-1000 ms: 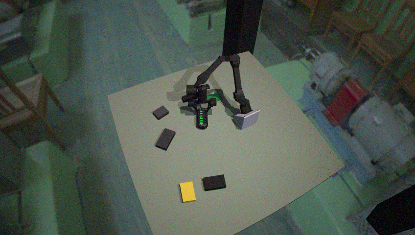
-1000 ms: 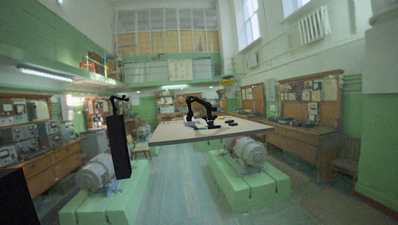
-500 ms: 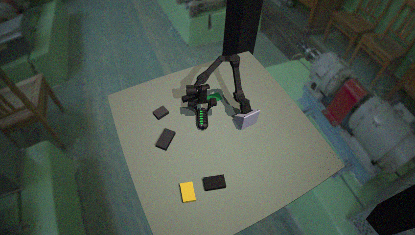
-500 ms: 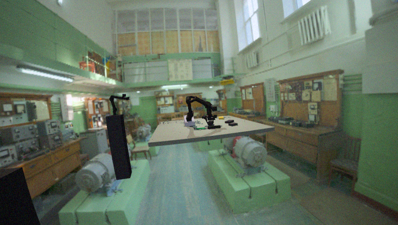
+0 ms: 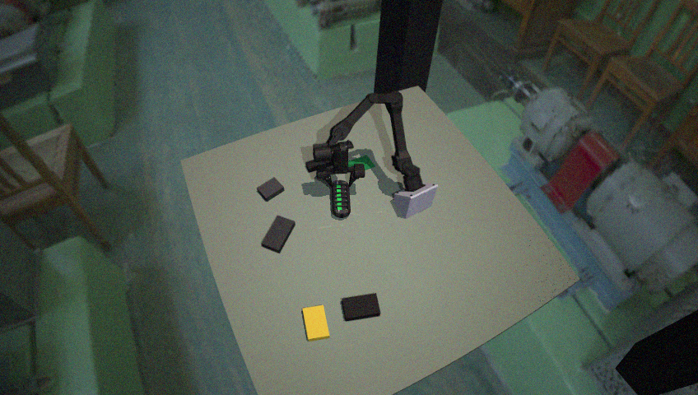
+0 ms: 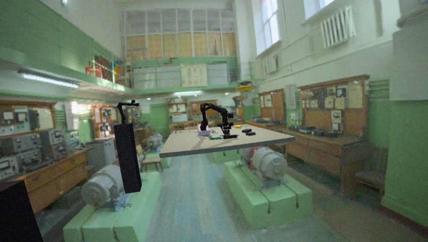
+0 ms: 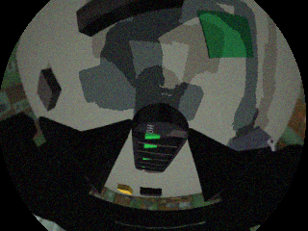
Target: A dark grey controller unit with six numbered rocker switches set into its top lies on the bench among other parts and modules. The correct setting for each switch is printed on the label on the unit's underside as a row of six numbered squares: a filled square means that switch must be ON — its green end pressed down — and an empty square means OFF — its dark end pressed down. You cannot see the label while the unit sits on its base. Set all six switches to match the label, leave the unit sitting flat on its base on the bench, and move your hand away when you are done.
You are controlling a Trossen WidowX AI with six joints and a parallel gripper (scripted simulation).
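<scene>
Controller unit (image 5: 338,202) (image 7: 156,144), dark grey and rounded at its ends, sits switches-up on the pale bench (image 5: 440,274) (image 6: 180,146) (image 7: 58,43), left of the arm's pale lilac base (image 5: 424,199) (image 6: 203,132) (image 7: 250,140). The gripper (image 5: 340,182) (image 6: 225,132) (image 7: 161,127) is low over the unit's far end, fingers standing well apart, one on each side; whether they touch or grip it, I cannot tell. Bright green shows along the row of rockers (the label underneath is out of sight).

A flat green piece (image 5: 363,162) (image 6: 215,138) (image 7: 228,36) lies beyond the unit, to the right. A long black bar (image 6: 230,136) (image 7: 120,12) lies at the far side. Left of the unit are a small dark block (image 5: 270,188) and, nearer, a larger dark block (image 5: 278,234). Near the front, a yellow block (image 5: 315,322) (image 6: 237,126) (image 7: 125,189) lies left of a black block (image 5: 360,306) (image 7: 150,192).
</scene>
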